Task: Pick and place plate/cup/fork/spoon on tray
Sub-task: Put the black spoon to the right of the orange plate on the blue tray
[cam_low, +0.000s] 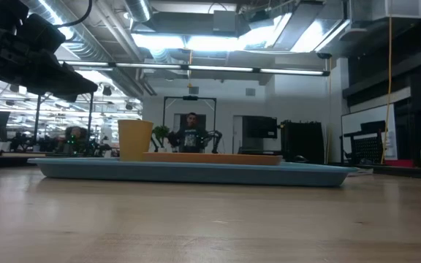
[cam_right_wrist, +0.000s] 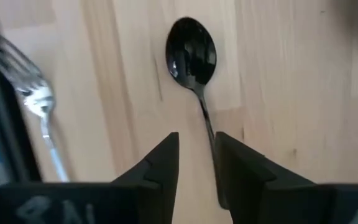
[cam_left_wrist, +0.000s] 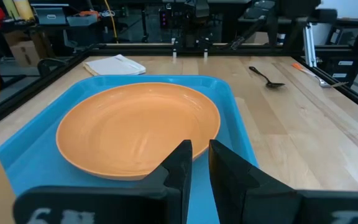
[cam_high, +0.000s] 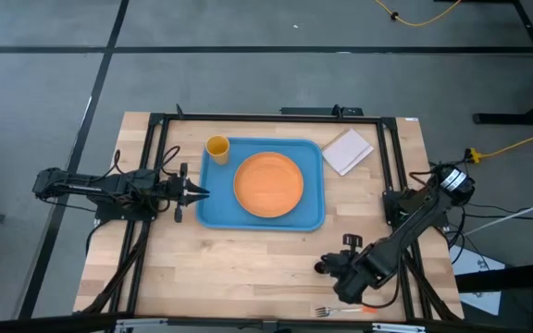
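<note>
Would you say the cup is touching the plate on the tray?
Apart. The high view shows a strip of blue tray floor between the cup, in the tray's corner, and the plate.

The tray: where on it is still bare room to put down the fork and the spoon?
On the tray, the plate fills the middle and the cup its far left corner. Bare strips remain along the near rim, the right rim, and left of the plate below the cup, where the left gripper hovers, so that edge is crowded.
</note>
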